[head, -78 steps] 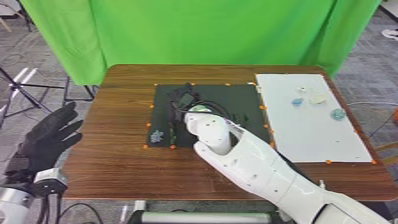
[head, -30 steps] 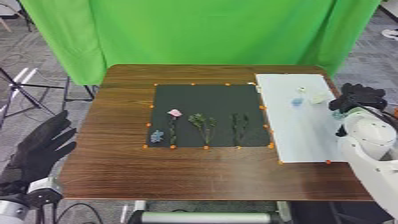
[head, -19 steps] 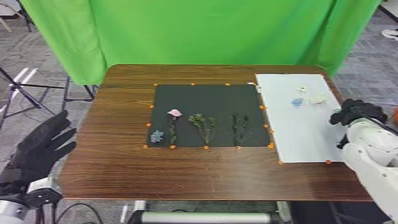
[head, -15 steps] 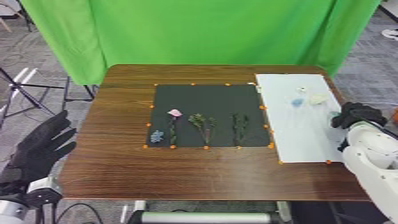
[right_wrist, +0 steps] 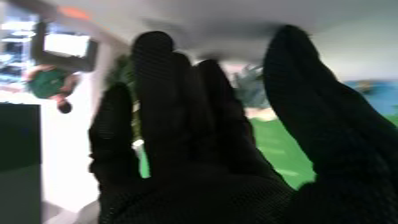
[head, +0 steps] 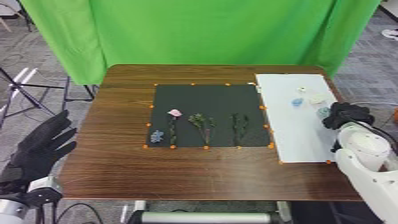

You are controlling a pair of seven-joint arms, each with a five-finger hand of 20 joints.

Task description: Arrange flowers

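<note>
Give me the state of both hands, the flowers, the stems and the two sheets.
Right hand: open, beside teal flower
Left hand: open, left of table
Teal flower: on white sheet, partly covered
Pink flower: lying on black sheet
Green stems: lying on black sheet
Black sheet: flat
White sheet: flat

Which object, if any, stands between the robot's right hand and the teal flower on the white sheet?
Nothing visible does: in the head view, the teal flower shows right at the edge of the right hand.
</note>
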